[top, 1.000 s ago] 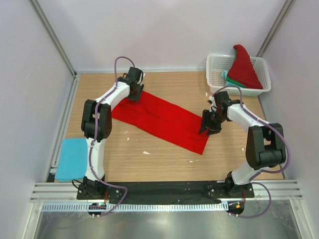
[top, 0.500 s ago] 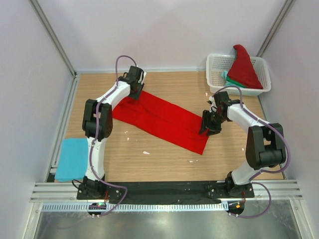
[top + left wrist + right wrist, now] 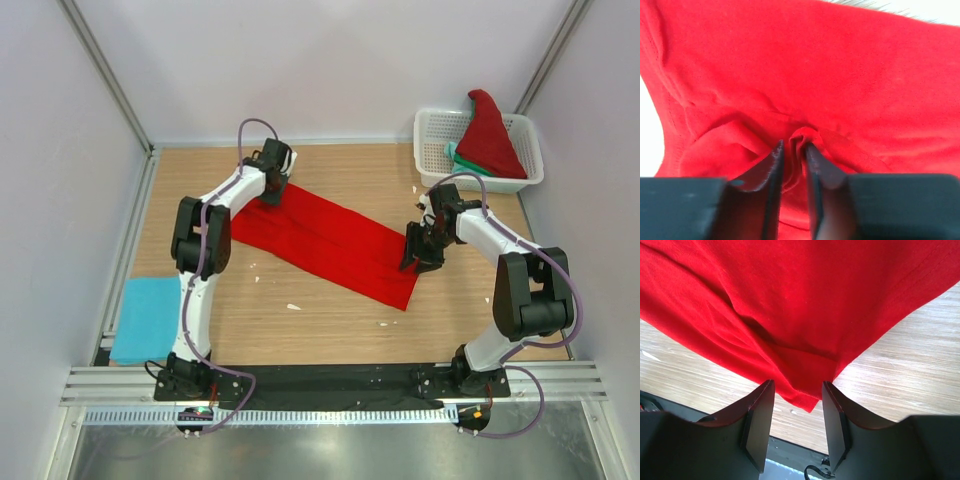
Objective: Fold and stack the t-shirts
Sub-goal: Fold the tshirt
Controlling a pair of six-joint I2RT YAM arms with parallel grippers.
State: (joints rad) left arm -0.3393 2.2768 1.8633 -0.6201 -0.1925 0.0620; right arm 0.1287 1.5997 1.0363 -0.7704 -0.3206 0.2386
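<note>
1. Left gripper [image 3: 272, 183] has shifted slightly right and its jaws have narrowed. We see them pinching a raised fold of the red t-shirt [image 3: 850, 75] at its far-left end.
2. Light blue t-shirt [image 3: 146, 318] lies folded at near left, well apart.
3. Red t-shirt lies flat on the table [image 3: 330, 320], running diagonally from far left to near right.
4. Right gripper [image 3: 796, 386]: jaws spread over the shirt's near-right corner.
5. Basket [image 3: 435, 128] at far right holds a second red t-shirt [image 3: 490, 135] over a teal t-shirt [image 3: 462, 158].
</note>
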